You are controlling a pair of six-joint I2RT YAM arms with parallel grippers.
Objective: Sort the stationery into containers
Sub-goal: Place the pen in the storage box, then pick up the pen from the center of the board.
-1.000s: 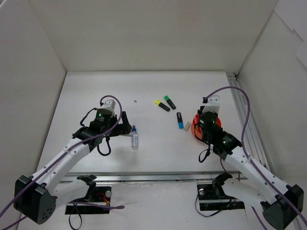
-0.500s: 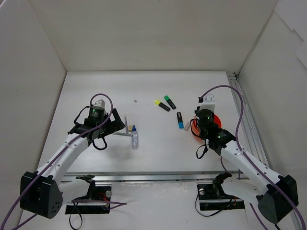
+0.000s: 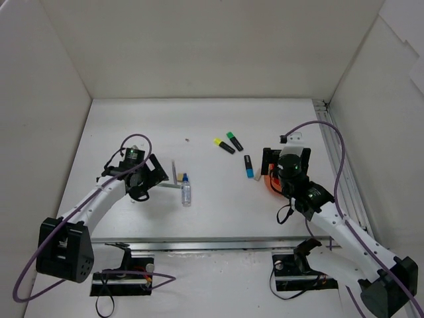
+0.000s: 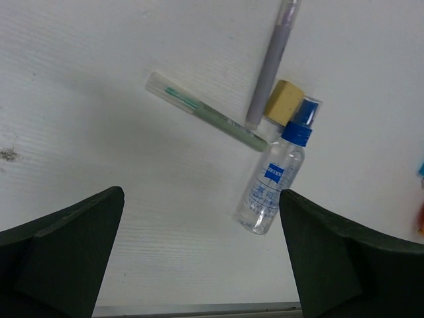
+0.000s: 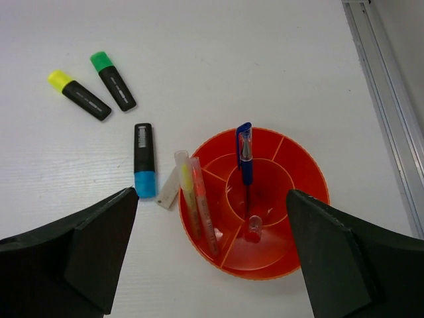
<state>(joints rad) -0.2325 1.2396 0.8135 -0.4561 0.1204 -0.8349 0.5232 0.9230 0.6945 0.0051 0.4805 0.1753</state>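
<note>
Two grippers stand open over the table (image 4: 99, 66), and neither has hold of anything.

On the right we see the right gripper (image 5: 212, 193) above the orange-red pot (image 5: 298, 179). Its fingers (image 5: 86, 258) are spread wide to either side of the pot in the wrist view, with nothing clamped between them. The pot sits toward the right edge of the table, near the metal rail (image 5: 384, 93). Inside it, a blue pen (image 5: 244, 156) stands in the round middle compartment. Two thin pens, the yellow-cored pen (image 5: 187, 192) and the red pen (image 5: 204, 215), lean side by side in a compartment on the pot's left.

Just left of the pot a pale strip (image 5: 169, 187) lies on the table; we cannot tell whether it touches the rim. Beside the strip lies the blue-capped highlighter (image 5: 144, 169). Farther left and farther back lie the yellow-capped highlighter (image 5: 79, 95) and the green-capped highlighter (image 5: 113, 80), close together but apart.

On the left, the left gripper (image 4: 202, 195) is spread as wide as it goes and is empty, hanging over bare table to the left of a small cluster. That cluster holds a clear bottle (image 4: 271, 182) with a blue cap and a tan block (image 4: 283, 111) touching the cap. It also holds a grey pen (image 4: 271, 59) whose end meets the block. A green-cored pen (image 4: 205, 119) reaches the bottle's shoulder. The cluster lies well apart from the pot.
</note>
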